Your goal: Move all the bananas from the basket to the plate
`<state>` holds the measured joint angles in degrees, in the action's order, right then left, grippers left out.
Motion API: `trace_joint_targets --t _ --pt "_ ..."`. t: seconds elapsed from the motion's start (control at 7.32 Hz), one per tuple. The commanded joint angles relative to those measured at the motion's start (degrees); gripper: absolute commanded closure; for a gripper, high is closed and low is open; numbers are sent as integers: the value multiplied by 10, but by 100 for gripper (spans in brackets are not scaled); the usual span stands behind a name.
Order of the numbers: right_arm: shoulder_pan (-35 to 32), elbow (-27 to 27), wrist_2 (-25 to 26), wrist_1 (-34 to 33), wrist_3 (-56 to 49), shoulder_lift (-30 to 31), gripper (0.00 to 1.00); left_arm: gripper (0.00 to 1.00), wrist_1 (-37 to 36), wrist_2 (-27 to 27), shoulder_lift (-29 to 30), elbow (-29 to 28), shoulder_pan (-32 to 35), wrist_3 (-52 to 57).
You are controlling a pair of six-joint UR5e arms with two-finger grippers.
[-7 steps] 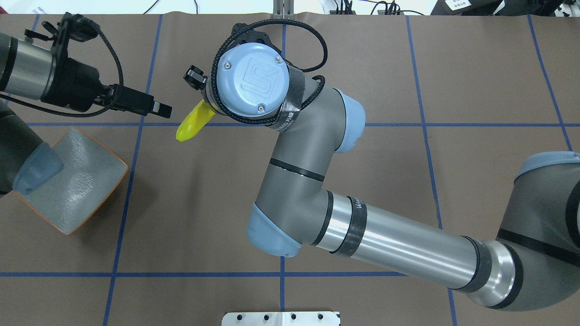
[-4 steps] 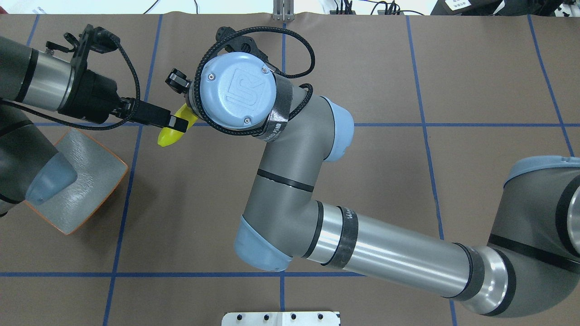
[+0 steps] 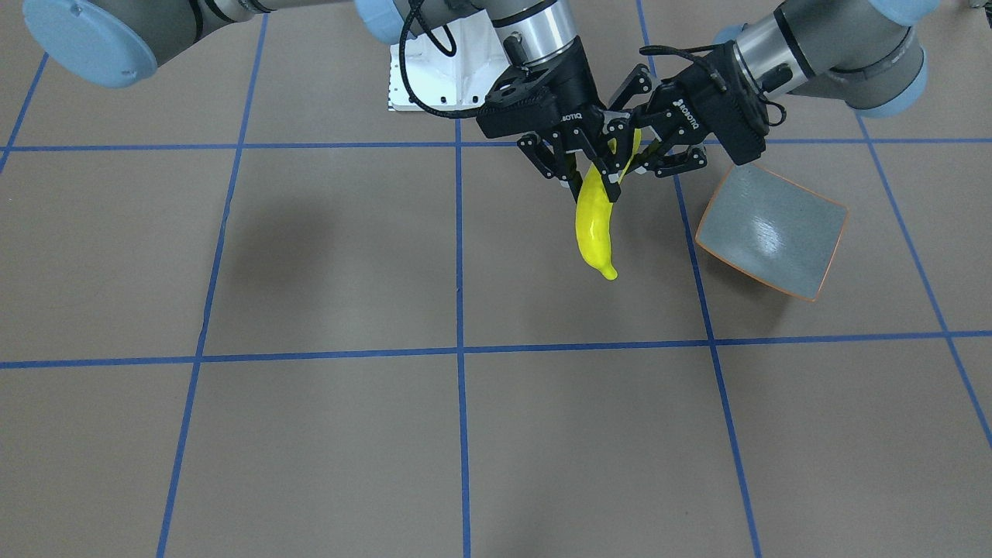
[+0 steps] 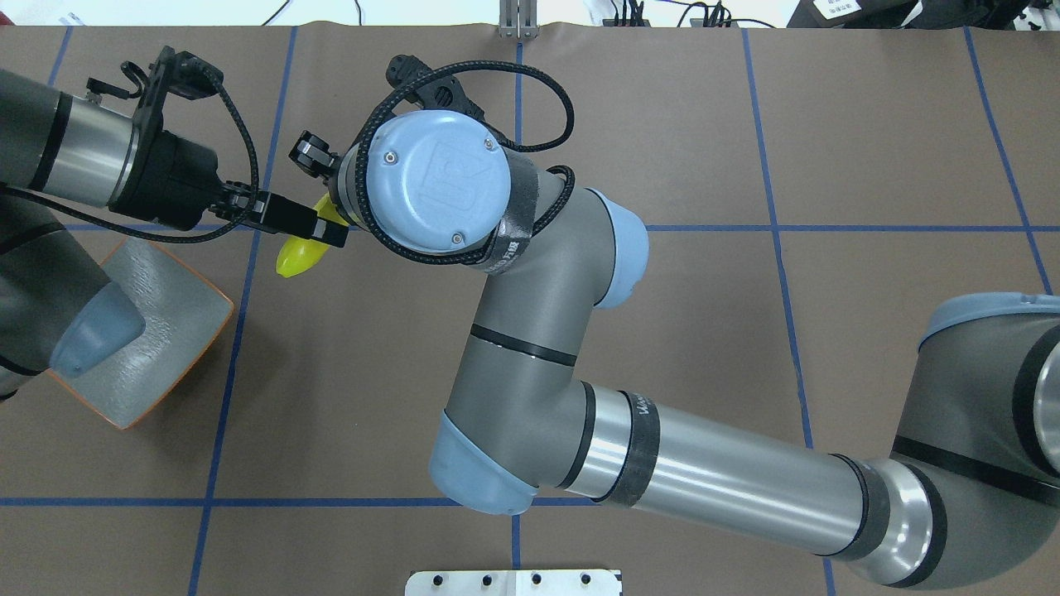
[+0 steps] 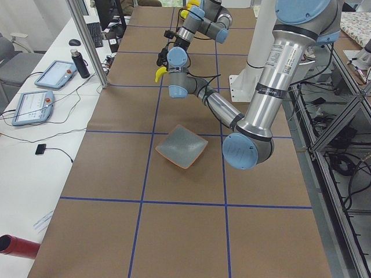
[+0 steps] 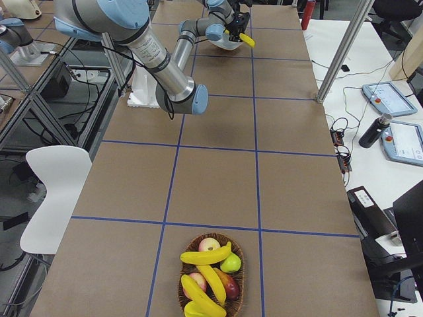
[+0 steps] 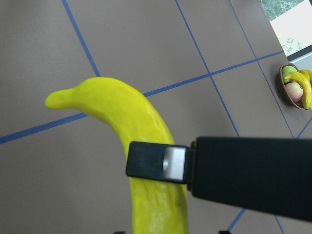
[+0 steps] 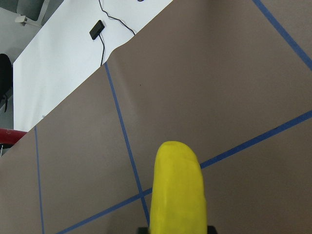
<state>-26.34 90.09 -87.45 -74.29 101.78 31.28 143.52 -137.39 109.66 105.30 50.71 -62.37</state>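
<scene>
A yellow banana (image 3: 595,225) hangs nearly upright above the table, with my right gripper (image 3: 589,174) shut on its upper part. My left gripper (image 3: 632,147) comes in from the plate's side and is open, its fingers straddling the top of the banana (image 4: 296,257). One left fingertip (image 7: 161,163) crosses in front of the banana (image 7: 141,126). The grey-blue plate (image 3: 767,232) lies empty on the table just beside and below both grippers. Far off at the table's other end, the basket (image 6: 187,285) holds four more bananas (image 6: 206,256) among other fruit.
The basket (image 7: 283,87) also carries apples and a green pear. My right arm's elbow and forearm (image 4: 530,331) stretch across the table's middle. A white mounting plate (image 4: 513,581) sits at the robot's edge. Tablets and a bottle lie on the side bench (image 5: 52,81).
My right arm carried the banana further left toward the plate. My left gripper moved right to meet it and now straddles the banana's upper end.
</scene>
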Motion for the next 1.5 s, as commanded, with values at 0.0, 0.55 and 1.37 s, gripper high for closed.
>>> trace_joint_targets --t 0.0,0.55,1.37 --pt "1 15 3 0 -4 8 1 100 3 1 -1 -1 0 -4" --pt "-26 107 -7 -3 -85 97 0 100 6 0 -25 0 3 -11" --pt "-213 121 -195 -5 -296 291 0 100 59 8 -281 32 10 95"
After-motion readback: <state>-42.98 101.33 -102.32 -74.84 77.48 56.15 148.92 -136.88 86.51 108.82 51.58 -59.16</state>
